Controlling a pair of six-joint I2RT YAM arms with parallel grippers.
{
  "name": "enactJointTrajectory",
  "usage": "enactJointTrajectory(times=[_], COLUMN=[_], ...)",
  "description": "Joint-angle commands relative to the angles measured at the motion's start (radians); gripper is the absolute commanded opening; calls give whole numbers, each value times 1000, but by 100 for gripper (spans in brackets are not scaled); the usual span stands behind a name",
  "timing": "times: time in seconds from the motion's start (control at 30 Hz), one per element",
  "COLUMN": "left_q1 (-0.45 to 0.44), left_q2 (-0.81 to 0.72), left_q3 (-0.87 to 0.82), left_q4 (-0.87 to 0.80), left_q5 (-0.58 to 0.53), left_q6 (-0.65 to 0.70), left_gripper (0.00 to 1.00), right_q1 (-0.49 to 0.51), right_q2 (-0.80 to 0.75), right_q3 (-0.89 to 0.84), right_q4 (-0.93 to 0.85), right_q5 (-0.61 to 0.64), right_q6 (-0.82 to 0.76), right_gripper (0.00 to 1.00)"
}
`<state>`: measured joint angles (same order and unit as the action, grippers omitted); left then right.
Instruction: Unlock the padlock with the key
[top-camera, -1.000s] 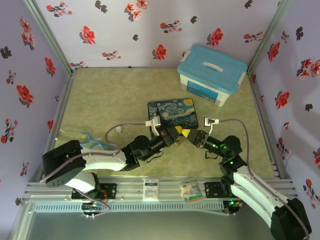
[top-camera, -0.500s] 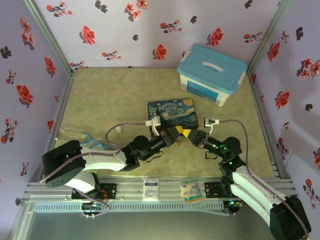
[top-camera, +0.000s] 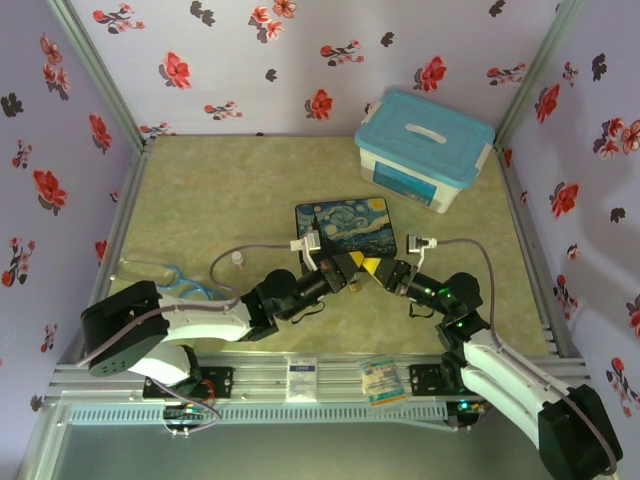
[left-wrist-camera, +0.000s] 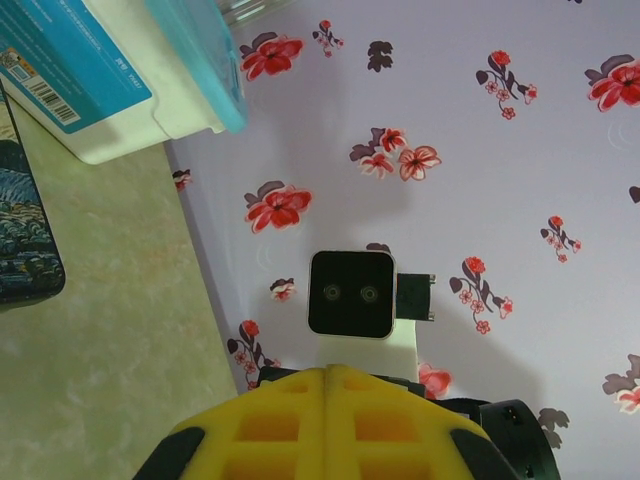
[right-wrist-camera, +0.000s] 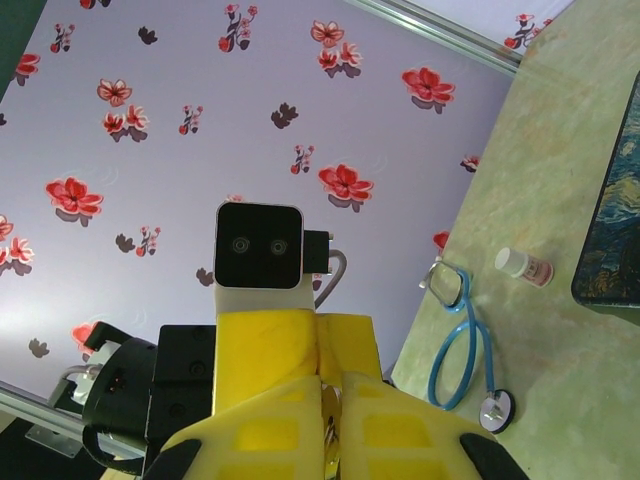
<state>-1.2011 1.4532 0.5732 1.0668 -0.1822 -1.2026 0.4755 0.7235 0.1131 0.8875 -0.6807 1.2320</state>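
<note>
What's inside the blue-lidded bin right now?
No contents show. The lid is on the bin, and the bin's white walls are opaque, so anything inside is hidden.

Soft, even light from overhead fills the top view. The table (top-camera: 200, 190) is bright without glare, and the blue-lidded box (top-camera: 425, 150) throws only a faint shadow at its base. Detail there is fairly crisp. In both wrist views the yellow gripper pads (left-wrist-camera: 325, 425) close to the lens are soft, and the flowered wall (left-wrist-camera: 480, 150) looks pale and slightly hazy, with dim grey shadow patches.
</note>
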Motion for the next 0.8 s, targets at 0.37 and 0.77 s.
enactJointTrajectory(times=[0.37, 0.77], left_q1=[42, 27], left_q2=[-197, 46], left_q3=[40, 102], left_q4=[-334, -492], left_q5=[-90, -108], left_q6=[148, 144], left_gripper=[100, 90], right_q1=[-8, -26], right_q2=[-326, -412], right_q3=[-20, 91], right_q4=[-455, -1136], right_q5=[63, 427], right_q6=[-158, -352], right_gripper=[0, 0])
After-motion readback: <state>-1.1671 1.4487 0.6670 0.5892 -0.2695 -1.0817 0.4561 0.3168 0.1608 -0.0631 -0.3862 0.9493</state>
